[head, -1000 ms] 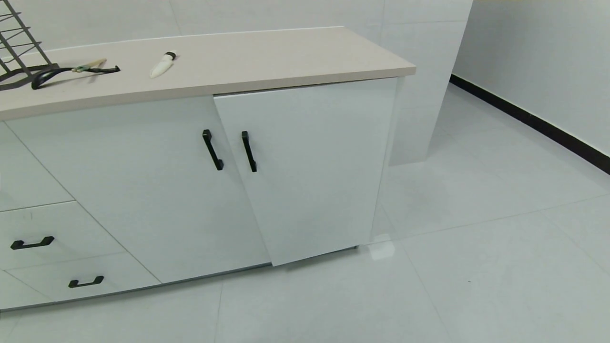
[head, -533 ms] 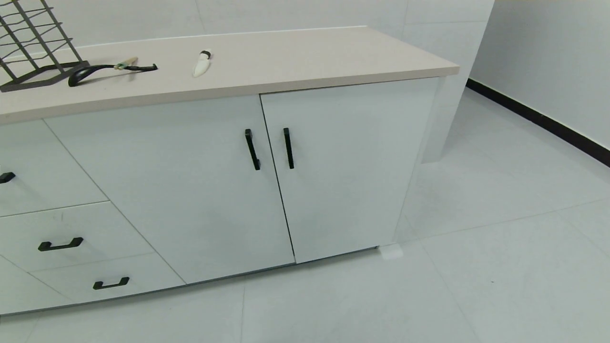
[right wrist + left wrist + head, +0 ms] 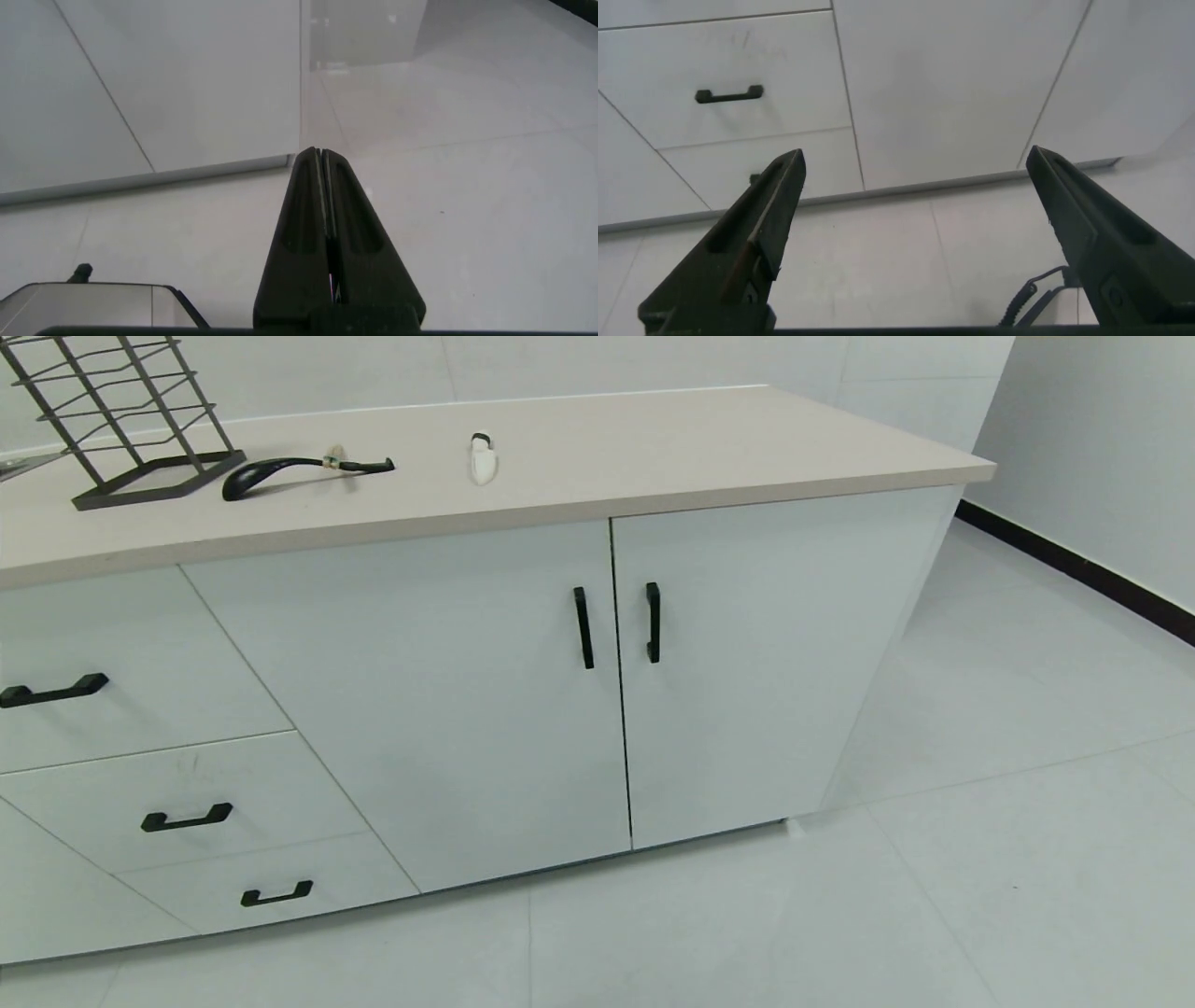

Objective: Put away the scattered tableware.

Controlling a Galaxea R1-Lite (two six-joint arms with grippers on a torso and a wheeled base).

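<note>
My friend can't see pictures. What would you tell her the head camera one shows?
A beige countertop holds a black wire rack, a black spoon and a small white utensil. Below it are white cabinet doors with black handles, and drawers on the left.
</note>
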